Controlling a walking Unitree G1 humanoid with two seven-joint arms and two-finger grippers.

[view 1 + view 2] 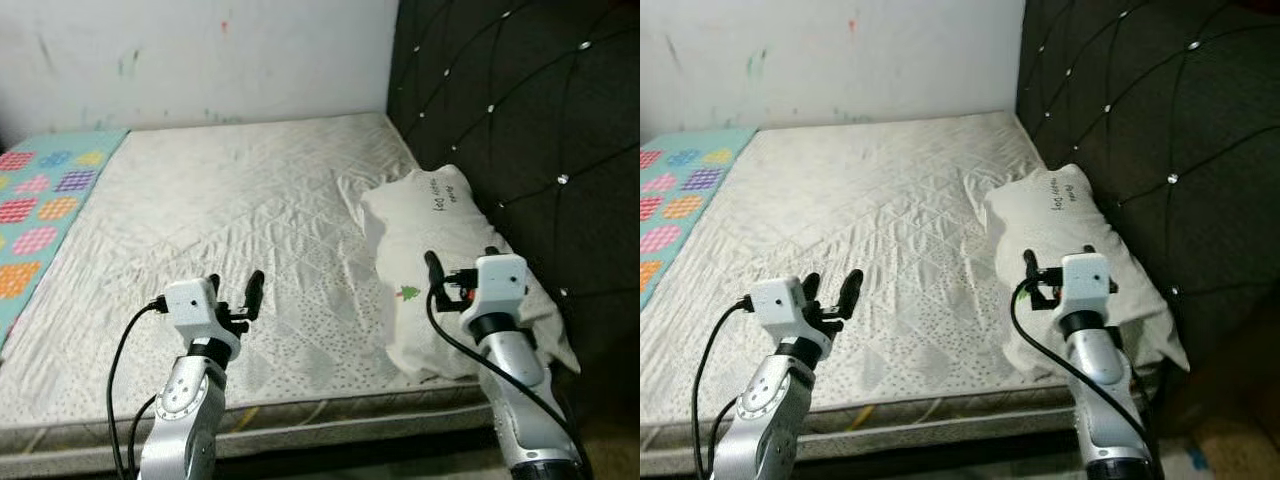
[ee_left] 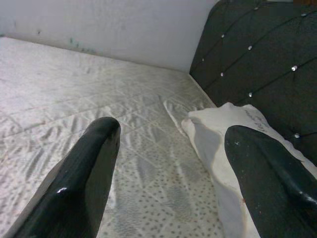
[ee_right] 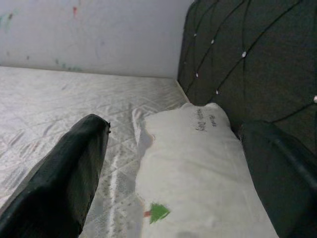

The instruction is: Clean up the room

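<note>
Now: right gripper point(image 3: 168, 173) wide open, empty, poised over pillow point(image 1: 440, 260) lying against headboard point(image 1: 520, 110) on mattress point(image 1: 230, 220). Left gripper point(image 1: 233, 291) open, empty, above bare mattress. Best to lower and pinch pillow's near edge. Right wrist view reveals small green tree print close up.
</note>
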